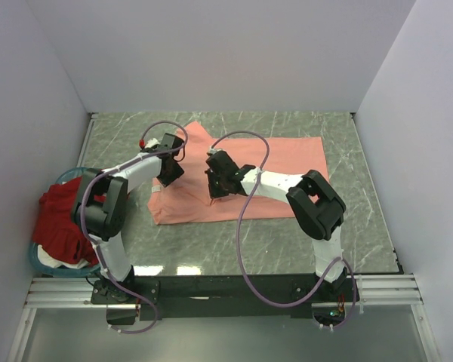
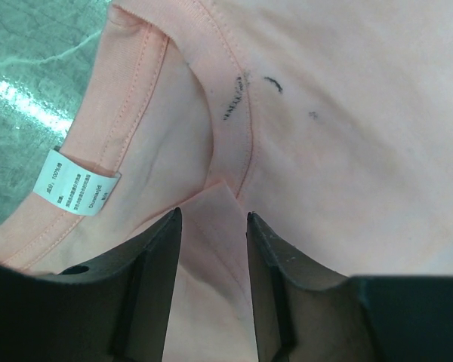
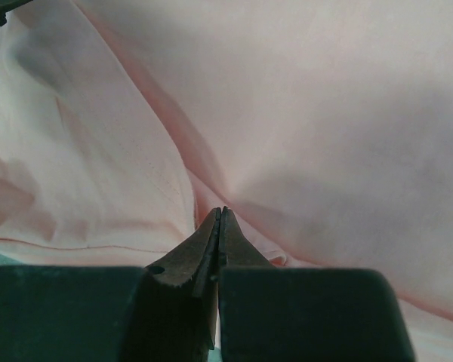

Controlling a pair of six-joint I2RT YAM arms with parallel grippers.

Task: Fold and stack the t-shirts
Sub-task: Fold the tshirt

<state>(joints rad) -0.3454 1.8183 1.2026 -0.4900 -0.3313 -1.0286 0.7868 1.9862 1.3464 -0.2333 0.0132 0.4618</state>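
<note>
Left wrist view: my left gripper (image 2: 211,219), jaws half apart, straddles the collar (image 2: 228,113) of the salmon-pink shirt (image 2: 362,166); my right gripper (image 3: 221,215) pinches its cloth.

Teal basket (image 1: 39,262), grey-green marbled table (image 1: 362,226)

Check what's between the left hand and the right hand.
Only the salmon-pink t-shirt spans the gap between the left hand and the right hand; the top view shows it.

2 white-linked arms (image 1: 117,255) with black joints (image 1: 98,215), looping purple cables (image 1: 239,226), and dark pincer fingers (image 2: 147,286).
</note>
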